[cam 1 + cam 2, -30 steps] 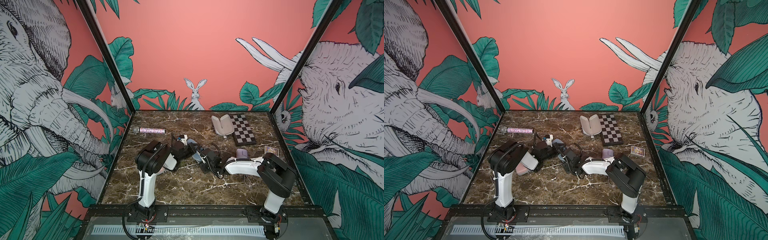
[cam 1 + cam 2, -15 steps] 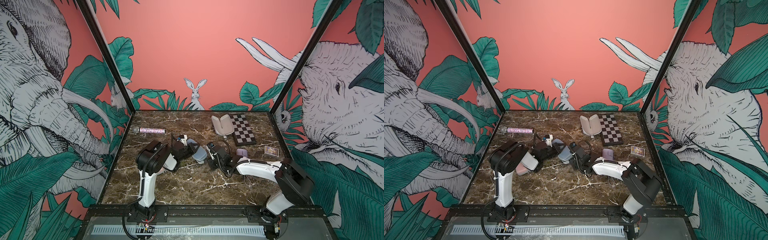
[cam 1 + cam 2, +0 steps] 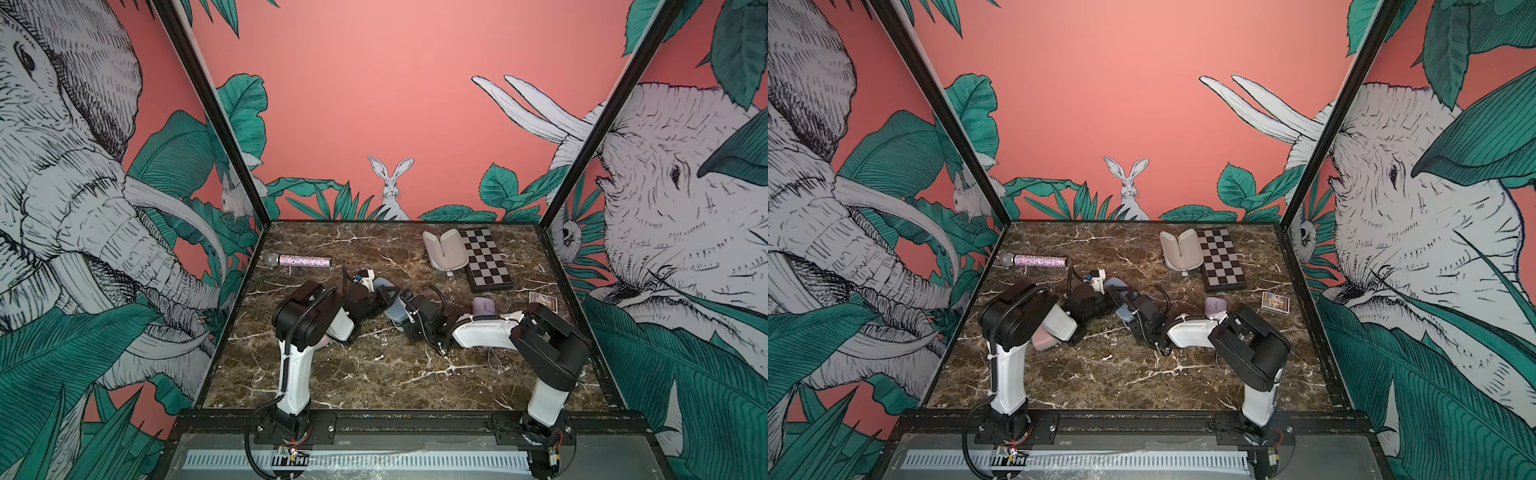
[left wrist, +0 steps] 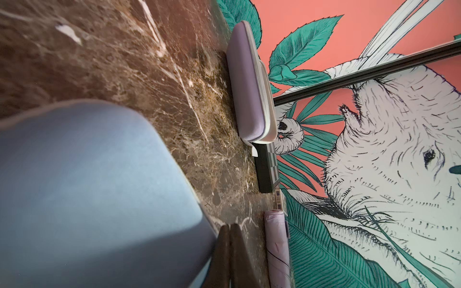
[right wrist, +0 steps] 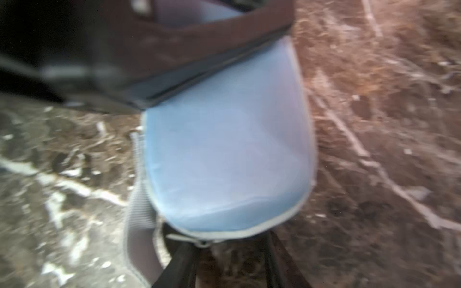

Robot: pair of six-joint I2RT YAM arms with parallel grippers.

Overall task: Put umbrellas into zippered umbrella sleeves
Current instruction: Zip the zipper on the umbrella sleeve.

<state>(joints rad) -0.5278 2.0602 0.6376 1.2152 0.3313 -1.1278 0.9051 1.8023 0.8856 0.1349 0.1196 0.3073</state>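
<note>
The left arm [image 3: 307, 328] and right arm [image 3: 486, 332] reach low over the tabletop [image 3: 374, 374] and meet at the blue case [image 5: 224, 162] mid-table. The left gripper [image 4: 229, 225] is clenched beside it. The right gripper [image 5: 228, 246] is released at its zip end.

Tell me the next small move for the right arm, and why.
Probably ease the right gripper forward and close it on the zip pull: it is open just short of the blue sleeve, which the shut left gripper seems to pin.

Blue case [image 3: 1123, 311] front-left of the board [image 3: 1223, 259].
An open case [image 3: 1181, 249] sits just left of it; a lilac umbrella [image 3: 1216, 306] lies in front, a box [image 3: 1276, 302] front-right.
</note>
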